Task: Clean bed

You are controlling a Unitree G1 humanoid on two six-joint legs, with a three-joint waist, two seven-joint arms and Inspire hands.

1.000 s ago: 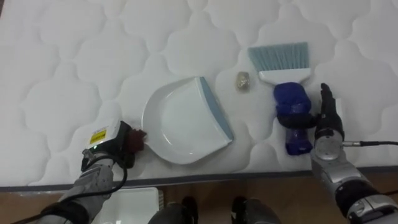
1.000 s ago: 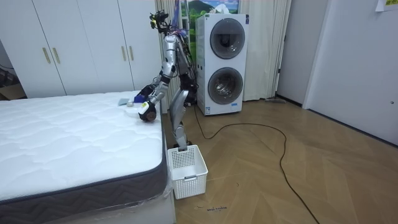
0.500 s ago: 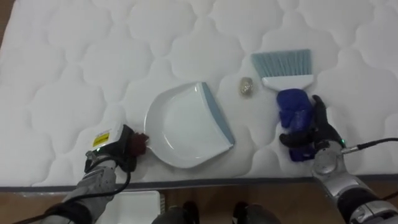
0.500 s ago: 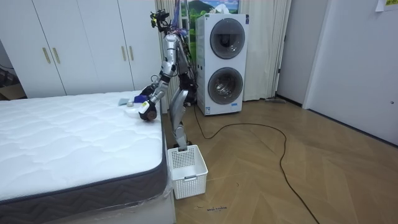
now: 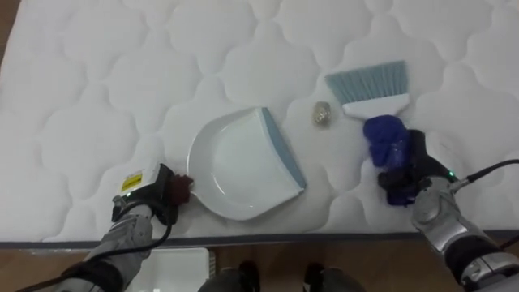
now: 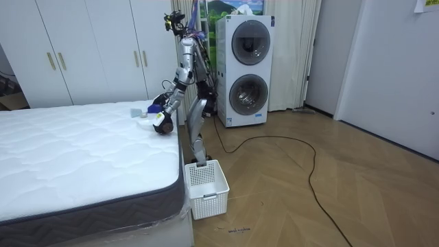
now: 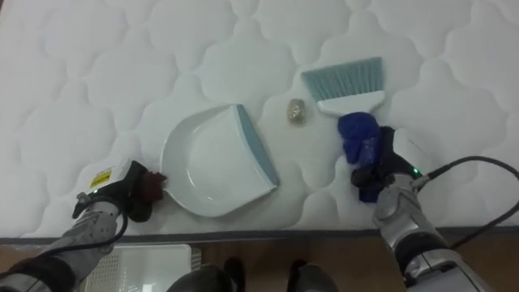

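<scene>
Early stage: L robot hand [image 5: 144, 199] curled on dustpan [image 5: 235, 162] handle, R robot hand [image 5: 423, 172] closing on brush [image 5: 375, 104] handle; crumpled scrap [image 5: 321, 113] on bed [image 5: 113, 73] btwn them, unswept.

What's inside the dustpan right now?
Nothing visible inside: the dustpan shows a bare white pan. The crumpled scrap lies on the mattress outside its lip, beside the brush the right hand is closing on. The left hand covers the handle's end.
</scene>
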